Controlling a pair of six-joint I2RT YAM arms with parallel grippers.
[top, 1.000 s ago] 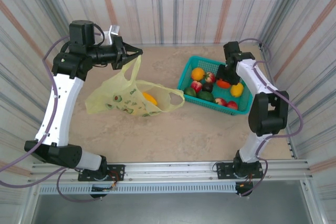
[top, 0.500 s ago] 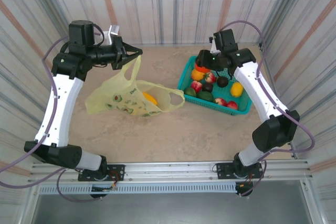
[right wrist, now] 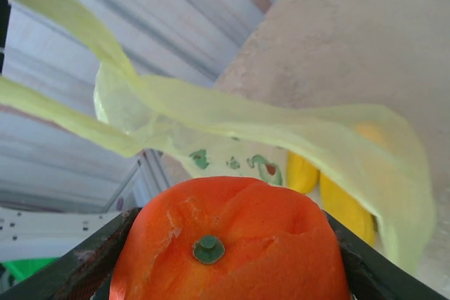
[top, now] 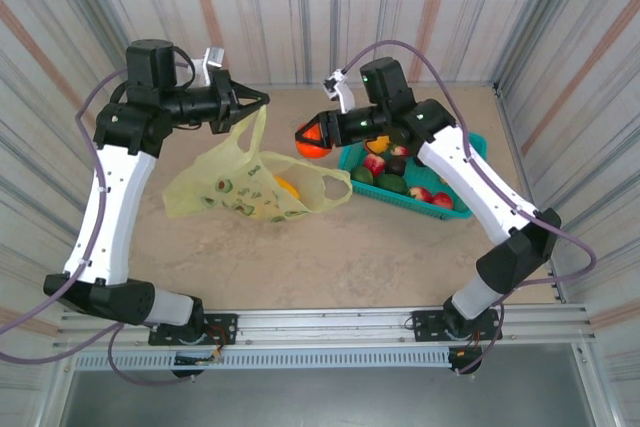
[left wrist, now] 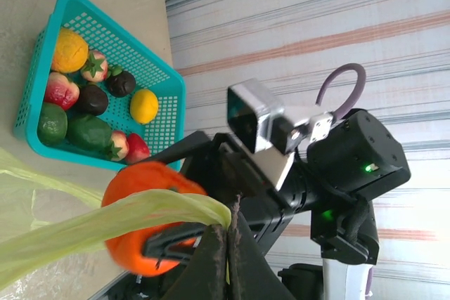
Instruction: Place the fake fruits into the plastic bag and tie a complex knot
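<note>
The plastic bag [top: 240,190] lies slumped on the table, pale yellow-green with avocado prints, and a yellow fruit [top: 286,187] shows through it. My left gripper [top: 262,100] is shut on one bag handle [left wrist: 105,223] and holds it up above the bag. My right gripper [top: 312,137] is shut on an orange fake fruit [top: 313,138] in the air just right of the raised handle. In the right wrist view the orange fruit [right wrist: 232,244] sits between the fingers, with the bag's mouth [right wrist: 246,124] and the yellow fruit [right wrist: 344,201] beyond it.
A teal mesh basket [top: 462,209] stands to the right of the bag and holds several more fruits, including a green one [top: 392,183]. In the left wrist view the basket [left wrist: 169,82] lies beyond the orange fruit [left wrist: 133,180]. Corrugated walls close in the table on three sides.
The right arm has lifted the orange fruit out of the basket and swung left with it to beside the raised handle. The left arm has barely moved.
</note>
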